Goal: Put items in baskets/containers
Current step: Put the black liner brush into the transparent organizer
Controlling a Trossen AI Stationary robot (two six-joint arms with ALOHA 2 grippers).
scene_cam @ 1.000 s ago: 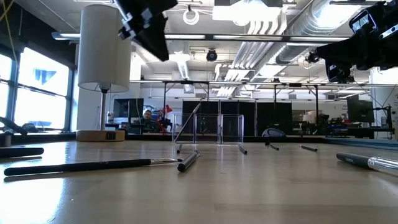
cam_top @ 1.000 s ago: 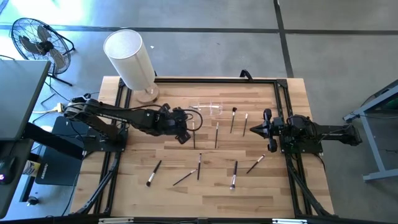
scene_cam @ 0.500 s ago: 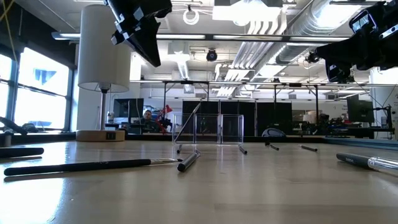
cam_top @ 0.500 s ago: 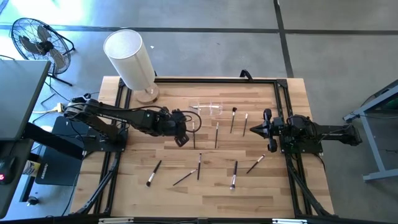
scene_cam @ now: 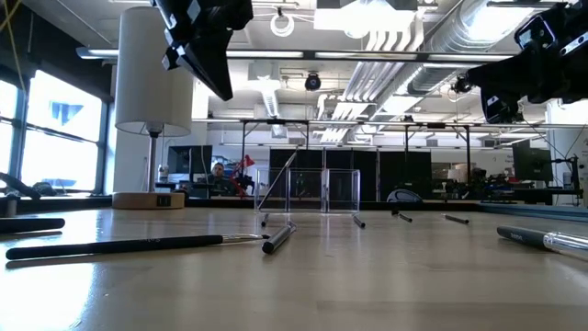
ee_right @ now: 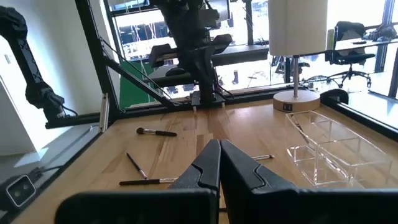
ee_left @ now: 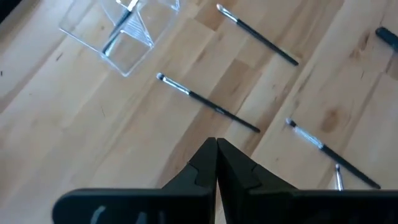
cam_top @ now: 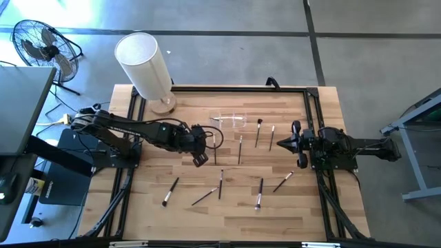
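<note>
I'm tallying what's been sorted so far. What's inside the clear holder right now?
One dark-handled brush leans inside the clear holder, its pale end sticking up over the rim. The other sections seen through the walls look empty. The left claw is shut, holding nothing.

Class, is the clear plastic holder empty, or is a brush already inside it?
Not empty: the left wrist view shows one brush leaning inside the clear holder. The other brushes lie on the table.

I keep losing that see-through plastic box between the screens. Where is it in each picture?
High view: the clear holder sits at the table's far middle.
Low view: centre, glinting edges.
Left wrist view: upper left, one brush inside.
Right wrist view: right side.
Shared landmark: the white cylinder nearby.
</note>
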